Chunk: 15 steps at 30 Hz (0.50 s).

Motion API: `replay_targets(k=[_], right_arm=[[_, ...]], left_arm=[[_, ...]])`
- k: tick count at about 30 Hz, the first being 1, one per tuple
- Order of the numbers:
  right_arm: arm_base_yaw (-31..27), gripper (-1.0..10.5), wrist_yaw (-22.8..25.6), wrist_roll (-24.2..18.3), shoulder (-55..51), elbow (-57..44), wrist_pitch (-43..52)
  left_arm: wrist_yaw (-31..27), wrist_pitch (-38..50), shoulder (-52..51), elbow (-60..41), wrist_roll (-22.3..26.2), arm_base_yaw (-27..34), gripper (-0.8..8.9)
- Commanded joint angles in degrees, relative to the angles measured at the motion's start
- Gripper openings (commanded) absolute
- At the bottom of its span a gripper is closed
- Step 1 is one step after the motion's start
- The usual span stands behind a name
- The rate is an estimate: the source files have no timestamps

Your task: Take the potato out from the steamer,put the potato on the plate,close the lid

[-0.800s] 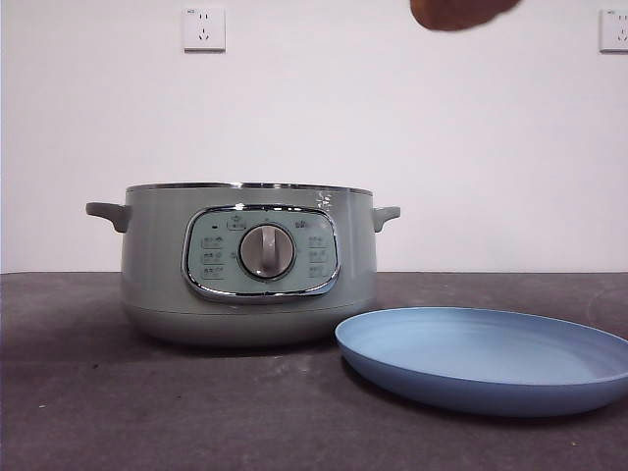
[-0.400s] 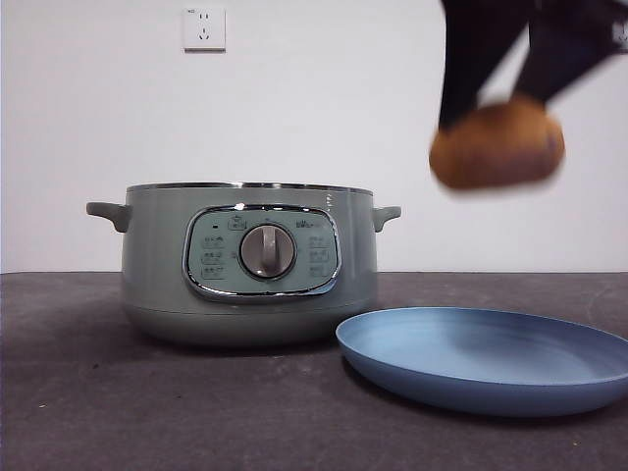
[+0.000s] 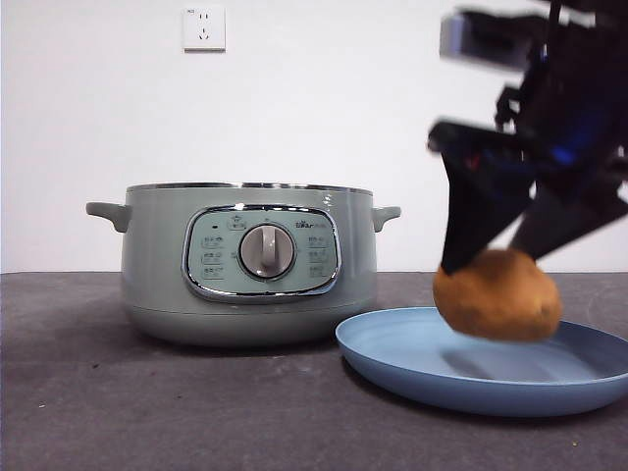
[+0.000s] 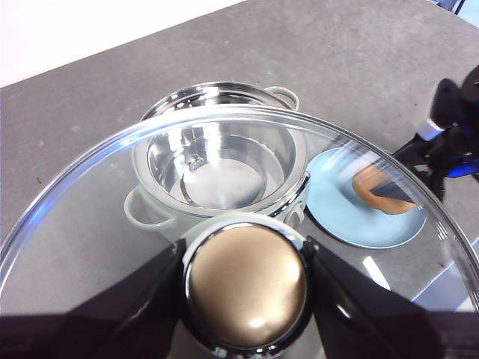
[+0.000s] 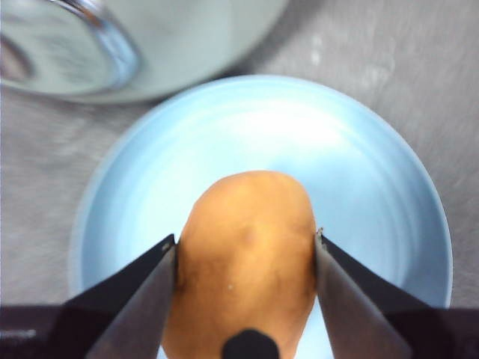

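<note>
While the potato [image 3: 497, 294] hangs just above the plate [image 3: 412, 368], low over about its middle in the front view, the main risk is a release before it touches down. It looks a little clear of the blue surface, though contact at its underside cannot be ruled out. Being oval and smooth, it would likely roll if dropped, and the plate's rim is shallow, so it could run off onto the table [image 3: 88, 392].

Its holder is the right gripper [image 5: 245, 247], whose two black jaws press against the potato's flanks, closed only as far as its width allows. That grip sits across the narrow axis; a tilt on opening could tip the potato toward one end. Pressing down too far could also tilt the plate or shove it.

Left of the plate and a little farther back stands the steamer [image 3: 157, 265], open and with nothing visible inside its shiny bowl [image 4: 217, 168]. Plate and steamer stand close together in the front view, so a sideways slide of the plate might knock the pot.

Higher up, the left gripper [image 4: 245, 277] clamps the knob of the lid [image 4: 90, 217], jaws closed on either side of it, holding the glass above the steamer. Lowering it off-centre would leave the chrome rim perched on the pot's edge.
</note>
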Motion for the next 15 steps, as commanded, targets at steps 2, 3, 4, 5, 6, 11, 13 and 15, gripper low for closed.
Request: replay_targets(k=[2, 3, 4, 5, 6, 11, 13, 15], right_arm=[[-2.27, -0.2, -2.23, 0.44, 3.15, -0.98, 3.67], [-2.75, -0.2, -2.34, 0.42, 3.98, -0.98, 4.44], [-3.17, -0.2, -2.36, 0.37, 4.72, -0.98, 4.9], [-3.45, -0.2, -2.34, 0.35, 5.25, -0.98, 5.07], [-3.76, -0.2, -2.43, 0.35, 5.77, -0.98, 5.05], [-4.63, 0.1, -3.8, 0.59, 7.48, -0.98, 4.42], [-4.83, 1.6, -3.76, 1.27, 7.56, -0.98, 4.02], [-4.83, 4.0, -3.8, 1.46, 7.54, -0.98, 4.02]], left_arm=[[0.44, 2.73, -0.57, 1.03, -0.11, 0.11, -0.09], [0.44, 2.95, -0.39, 1.03, -0.11, 0.11, -0.09], [0.44, 3.1, -0.09, 1.03, -0.11, 0.11, -0.09], [0.44, 3.15, 0.07, 1.03, -0.11, 0.11, -0.09], [0.44, 3.13, 0.22, 1.03, -0.11, 0.11, -0.09], [1.44, 3.67, 2.01, 1.03, -0.11, 0.07, -0.09], [2.56, 4.31, 2.95, 1.03, -0.11, -0.02, -0.09], [3.19, 5.11, 4.04, 1.03, -0.11, -0.02, -0.09]])
